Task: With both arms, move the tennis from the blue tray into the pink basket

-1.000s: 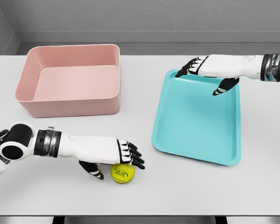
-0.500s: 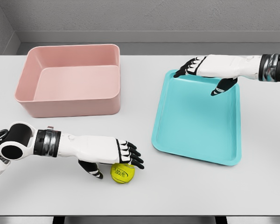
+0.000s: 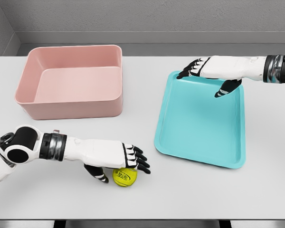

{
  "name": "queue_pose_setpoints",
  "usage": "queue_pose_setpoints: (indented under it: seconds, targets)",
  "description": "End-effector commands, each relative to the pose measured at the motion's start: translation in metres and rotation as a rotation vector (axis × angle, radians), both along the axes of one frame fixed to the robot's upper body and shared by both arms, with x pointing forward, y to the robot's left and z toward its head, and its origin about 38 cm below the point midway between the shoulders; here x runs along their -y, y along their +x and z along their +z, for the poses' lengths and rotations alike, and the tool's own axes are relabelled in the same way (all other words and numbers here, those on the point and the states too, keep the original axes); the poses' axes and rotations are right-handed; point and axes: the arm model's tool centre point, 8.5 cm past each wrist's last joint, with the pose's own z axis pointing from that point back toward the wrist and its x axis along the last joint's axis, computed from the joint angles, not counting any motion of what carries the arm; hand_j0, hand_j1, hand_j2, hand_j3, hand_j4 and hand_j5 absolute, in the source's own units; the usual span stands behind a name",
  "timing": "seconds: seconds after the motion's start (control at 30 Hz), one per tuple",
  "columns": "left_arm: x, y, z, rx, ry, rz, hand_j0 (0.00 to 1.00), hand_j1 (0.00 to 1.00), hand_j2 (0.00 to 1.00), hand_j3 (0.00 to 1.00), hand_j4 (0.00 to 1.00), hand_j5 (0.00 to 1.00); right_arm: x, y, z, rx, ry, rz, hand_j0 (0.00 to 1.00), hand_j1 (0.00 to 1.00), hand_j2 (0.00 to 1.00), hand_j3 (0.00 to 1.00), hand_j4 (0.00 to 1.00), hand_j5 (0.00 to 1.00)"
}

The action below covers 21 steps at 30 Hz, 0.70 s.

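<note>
The yellow tennis ball [image 3: 125,177] lies on the white table near its front edge, outside the blue tray [image 3: 199,128]. My left hand [image 3: 122,169] hovers right over the ball, fingers [image 3: 138,161] stretched across its top and thumb [image 3: 98,174] hanging down on its left; it is open, not closed round the ball. The pink basket [image 3: 71,80] stands at the back left with nothing in it. My right hand [image 3: 202,83] is open above the tray's far edge, holding nothing.
The tray holds nothing and sits tilted at right of centre. Bare table stretches between the basket and the tray. The table's front edge runs just below the ball.
My left hand has sunk a little and shifted slightly right over the ball. The ball has stayed put. My right hand has barely moved.
</note>
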Motion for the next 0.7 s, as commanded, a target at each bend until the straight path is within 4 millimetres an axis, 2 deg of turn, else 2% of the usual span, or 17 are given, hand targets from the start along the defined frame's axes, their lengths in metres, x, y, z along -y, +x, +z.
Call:
queue_pose_setpoints:
  seconds: [0.0, 0.43, 0.67]
  targets:
    - [-0.001, 0.001, -0.001, -0.007, -0.002, 0.008, 1.00, 1.00, 1.00, 1.00, 1.00, 1.00, 0.000, 0.000, 0.001, -0.001, 0.006, -0.003, 1.00, 1.00, 1.00, 1.00, 1.00, 1.00]
    - [-0.005, 0.007, -0.006, -0.015, 0.010, 0.029, 1.00, 1.00, 1.00, 1.00, 1.00, 1.00, 0.003, 0.000, 0.001, -0.001, 0.006, -0.009, 1.00, 1.00, 1.00, 1.00, 1.00, 1.00]
    - [0.007, 0.005, -0.009, -0.004, 0.003, 0.008, 1.00, 1.00, 1.00, 1.00, 1.00, 1.00, 0.003, 0.000, 0.001, -0.001, 0.006, -0.010, 1.00, 1.00, 1.00, 1.00, 1.00, 1.00]
